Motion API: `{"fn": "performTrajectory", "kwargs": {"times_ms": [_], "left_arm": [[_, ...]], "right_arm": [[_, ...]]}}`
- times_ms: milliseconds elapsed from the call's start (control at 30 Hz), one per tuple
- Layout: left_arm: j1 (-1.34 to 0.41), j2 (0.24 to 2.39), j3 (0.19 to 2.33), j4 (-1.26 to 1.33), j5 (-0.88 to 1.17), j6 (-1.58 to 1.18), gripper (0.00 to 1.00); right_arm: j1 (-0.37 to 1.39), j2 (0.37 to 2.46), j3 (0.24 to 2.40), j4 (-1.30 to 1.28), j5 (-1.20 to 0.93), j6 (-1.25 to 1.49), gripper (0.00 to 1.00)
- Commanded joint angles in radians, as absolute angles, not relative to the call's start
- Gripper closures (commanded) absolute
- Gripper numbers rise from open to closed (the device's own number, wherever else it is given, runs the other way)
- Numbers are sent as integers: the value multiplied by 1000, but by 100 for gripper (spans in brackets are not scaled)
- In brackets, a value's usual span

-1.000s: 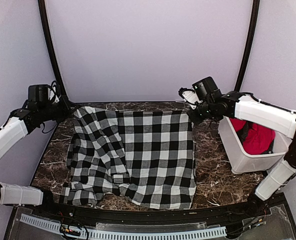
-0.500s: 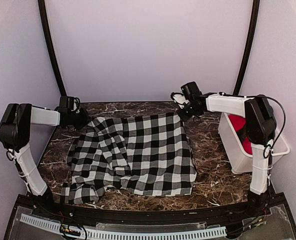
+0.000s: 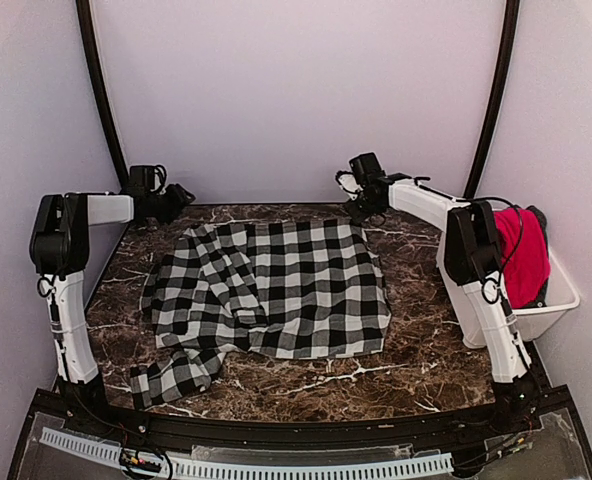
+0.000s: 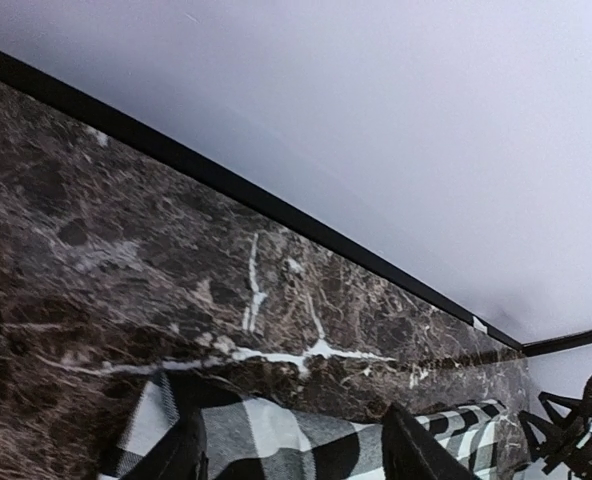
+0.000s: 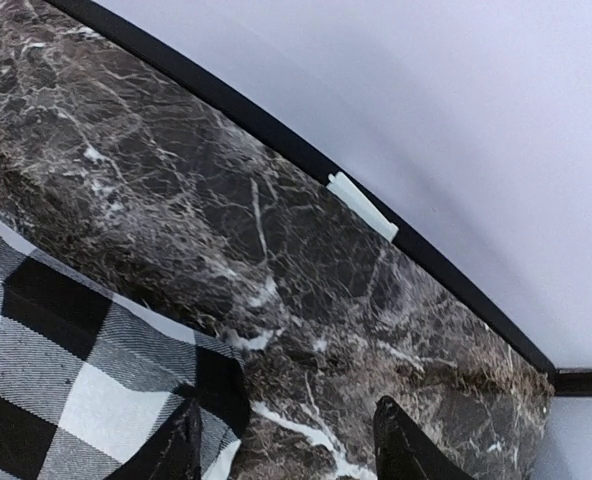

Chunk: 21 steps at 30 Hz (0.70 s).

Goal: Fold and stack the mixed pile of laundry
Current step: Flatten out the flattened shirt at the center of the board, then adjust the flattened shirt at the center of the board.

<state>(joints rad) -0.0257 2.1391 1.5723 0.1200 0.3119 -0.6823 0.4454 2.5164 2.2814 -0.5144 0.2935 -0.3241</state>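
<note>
The black-and-white checked garment (image 3: 276, 290) lies spread across the marble table, with a bunched sleeve at its near left. My left gripper (image 3: 182, 194) is open at the cloth's far left corner. In the left wrist view the checked cloth (image 4: 276, 440) lies slack on the table under my left gripper (image 4: 301, 455). My right gripper (image 3: 360, 208) is open at the far right corner. The cloth's corner (image 5: 66, 380) lies beside the left finger (image 5: 181, 445) of my right gripper (image 5: 291, 450). The red garment (image 3: 521, 255) sits bunched in the bin.
A white plastic bin (image 3: 551, 305) stands at the table's right edge, behind the right arm's upright link. A black rail (image 4: 276, 205) edges the table's far side just beyond both grippers, with the wall behind it.
Both grippers have opened and let go of the checked garment's far corners. Both arms reached toward the back rail, and the cloth has settled flat on the table.
</note>
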Motion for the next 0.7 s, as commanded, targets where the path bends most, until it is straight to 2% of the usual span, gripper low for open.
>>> {"fn": "performTrajectory", "kwargs": {"times_ms": [0,133,333,467,667], "left_arm": [[45,2026,1586,12,247,-632,39],[46,1900,1451,24,298,-626,35],[9,1714,1170,100,334,-650,34],[-50,1714,1134,113,367,-626,40],[-126,1819,1259,3,315,-563,47]], "right_arm": [[431,2382,2220,-580,335,-268,42],[429,2200,1989,-579,154,-167,41],[475,1967,1632,-505,-44,-80,42],[478,1968,1642,-502,-76,-88,44],[483,2062,1765,-551,-166,-81,49]]}}
